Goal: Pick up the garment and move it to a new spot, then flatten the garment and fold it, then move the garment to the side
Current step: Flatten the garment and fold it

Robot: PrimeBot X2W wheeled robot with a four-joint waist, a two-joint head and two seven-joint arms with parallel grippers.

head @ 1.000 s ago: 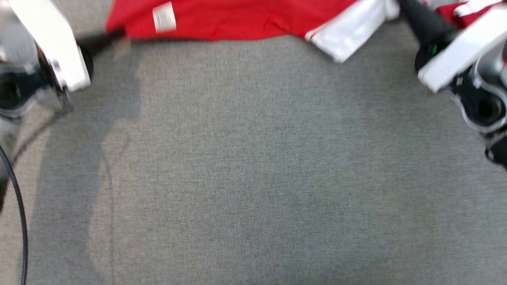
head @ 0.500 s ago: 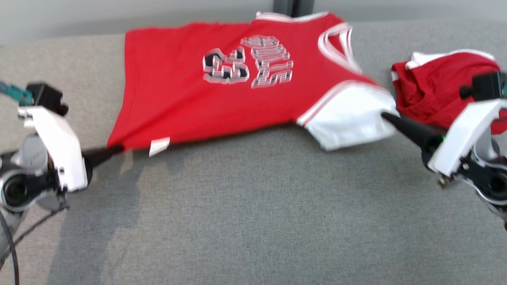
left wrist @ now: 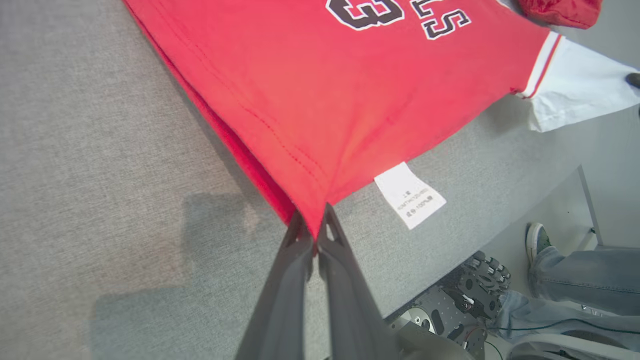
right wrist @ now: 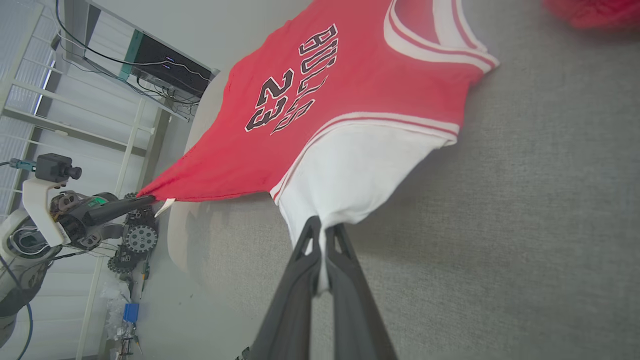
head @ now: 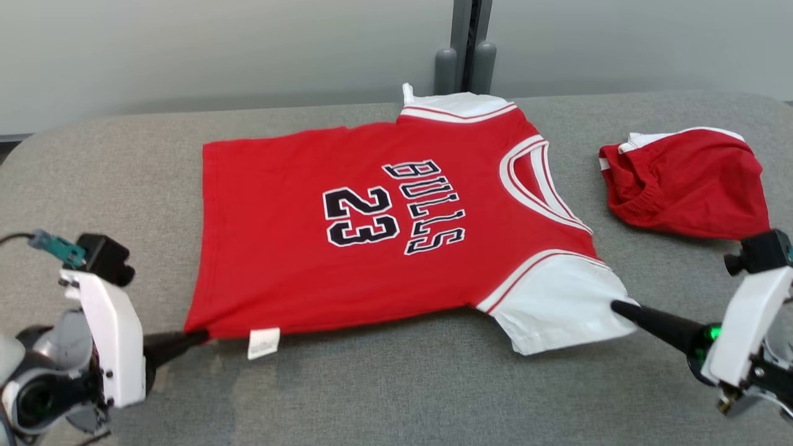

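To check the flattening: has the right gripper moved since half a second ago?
Yes. Against the red shorts, the right gripper has drawn the jersey toward the robot.

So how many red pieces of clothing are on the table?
2: the jersey spread in the middle, and a smaller bunched red garment lying apart to its right.

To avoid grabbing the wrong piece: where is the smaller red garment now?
In the head view, the smaller red garment lies bunched on the grey table at the right, beyond the jersey neckline, not touching it.
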